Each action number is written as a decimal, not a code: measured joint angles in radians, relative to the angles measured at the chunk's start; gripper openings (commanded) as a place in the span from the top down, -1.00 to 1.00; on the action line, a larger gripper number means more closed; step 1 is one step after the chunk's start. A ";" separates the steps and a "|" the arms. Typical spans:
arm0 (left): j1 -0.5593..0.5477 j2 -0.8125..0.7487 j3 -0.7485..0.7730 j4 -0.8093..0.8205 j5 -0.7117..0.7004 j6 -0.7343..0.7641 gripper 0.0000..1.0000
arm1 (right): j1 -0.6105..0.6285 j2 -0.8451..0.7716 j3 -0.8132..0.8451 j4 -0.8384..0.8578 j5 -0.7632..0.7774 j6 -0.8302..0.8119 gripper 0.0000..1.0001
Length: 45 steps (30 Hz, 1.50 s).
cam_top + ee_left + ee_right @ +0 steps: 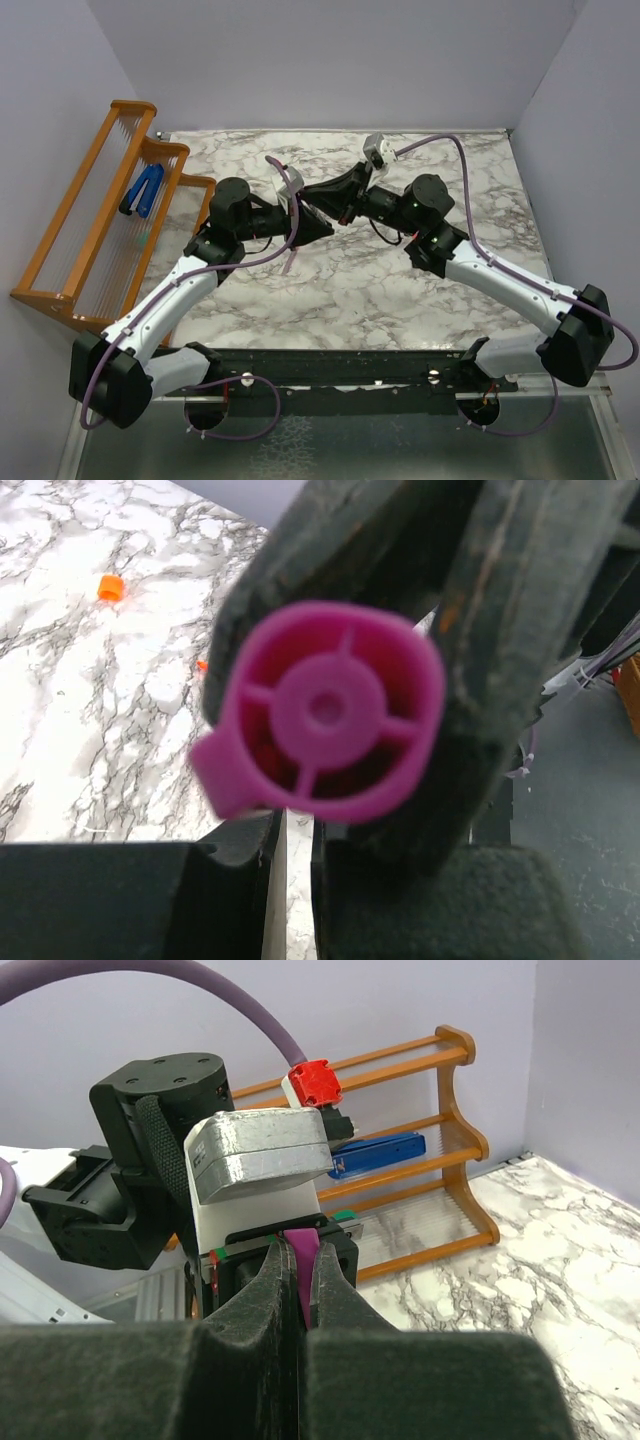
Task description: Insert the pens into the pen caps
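My right gripper (340, 203) (298, 1285) is shut on the magenta-purple pen cap (302, 1247), held in the air over the middle of the table. In the left wrist view the cap (325, 710) fills the centre, closed end towards me, between the right gripper's dark fingers (500, 630). My left gripper (325, 222) (298, 825) sits right in front of the cap, jaws nearly together with a thin slit showing marble. The orange pen cap (110, 587) lies on the table. A slim pale pink pen (290, 258) shows under my left wrist. The other pens and the pale pink cap are out of view.
An orange wooden rack (100, 220) (455, 1110) stands at the left edge with the blue clip-shaped object (145, 192) (375, 1155) on it. A small orange-red bit (202, 665) lies on the marble beside the fingers. Grey walls enclose the table.
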State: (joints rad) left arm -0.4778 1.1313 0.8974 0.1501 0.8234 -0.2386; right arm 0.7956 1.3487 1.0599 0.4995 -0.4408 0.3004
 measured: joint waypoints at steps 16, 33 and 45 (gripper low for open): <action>0.096 -0.215 0.029 0.159 -0.013 0.031 1.00 | -0.059 0.009 -0.006 -0.576 0.036 -0.031 0.66; 0.096 0.229 0.062 -0.481 -0.208 0.209 1.00 | -0.169 -0.235 0.048 -0.807 0.249 -0.085 0.07; -0.115 0.560 0.256 -0.703 -0.501 0.148 1.00 | -0.181 -0.499 -0.126 -0.952 0.401 -0.036 0.06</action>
State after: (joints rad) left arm -0.5926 1.6917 1.1530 -0.5529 0.3225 -0.0910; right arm 0.6147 0.8497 0.9340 -0.4522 -0.0399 0.2646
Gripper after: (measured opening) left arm 0.069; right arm 0.467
